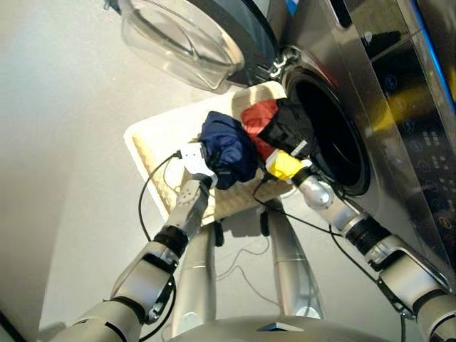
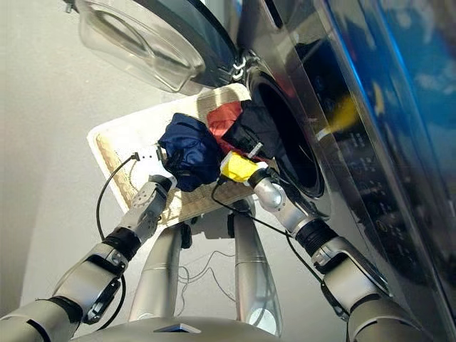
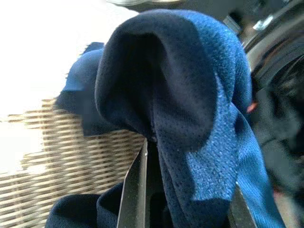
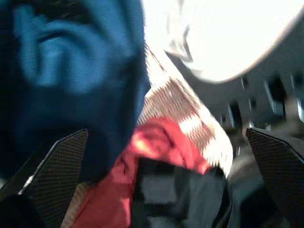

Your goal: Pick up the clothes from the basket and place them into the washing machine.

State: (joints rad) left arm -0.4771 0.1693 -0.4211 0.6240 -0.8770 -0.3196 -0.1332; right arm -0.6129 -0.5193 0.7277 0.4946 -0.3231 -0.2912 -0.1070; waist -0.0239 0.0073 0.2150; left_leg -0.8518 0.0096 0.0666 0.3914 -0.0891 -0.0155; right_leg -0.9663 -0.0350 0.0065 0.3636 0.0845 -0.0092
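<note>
Gripping the navy garment point(image 1: 228, 148), the left gripper point(image 1: 203, 165) is holding it bunched up over the basket point(image 1: 153, 146); in the left wrist view the blue mesh cloth point(image 3: 190, 104) is draping across both fingers point(image 3: 135, 190), with woven basket floor point(image 3: 71, 142) showing beneath. The right gripper point(image 4: 161, 190) is standing with its textured fingers point(image 4: 64, 166) spread wide and nothing between them, hovering at the basket's end nearest the washing machine point(image 1: 385, 107). Directly ahead of it the coral red garment point(image 1: 258, 117) and the black garment point(image 1: 288, 128) are lying together, the black one touching the drum mouth point(image 1: 331, 135). The glass door point(image 1: 182, 39) is hanging open above the basket.
</note>
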